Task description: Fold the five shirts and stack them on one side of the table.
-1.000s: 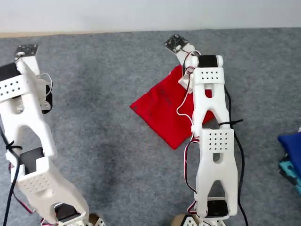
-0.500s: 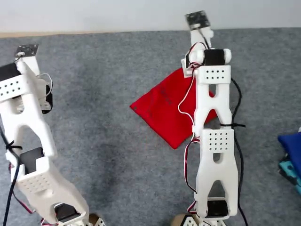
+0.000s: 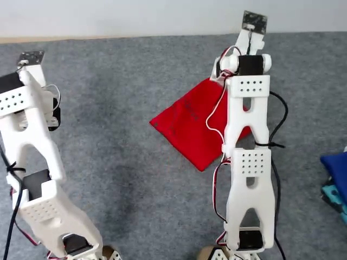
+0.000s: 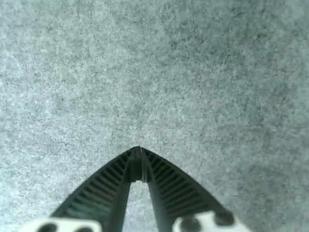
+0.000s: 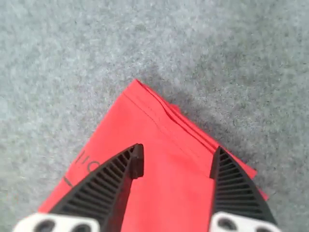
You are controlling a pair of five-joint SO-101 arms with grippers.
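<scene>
Now my right gripper [image 5: 176, 158] hangs apart over the red shirt [image 3: 184, 127]; left gripper [image 4: 140, 151], at its nine o'clock, sits pinched together.

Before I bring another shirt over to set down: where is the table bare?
Widest bare patch of grey felt table cover: between the white left arm and the folded red shirt. Crowded where the white right arm hangs its open claw over that shirt, and by the blue cloth at the edge.
</scene>
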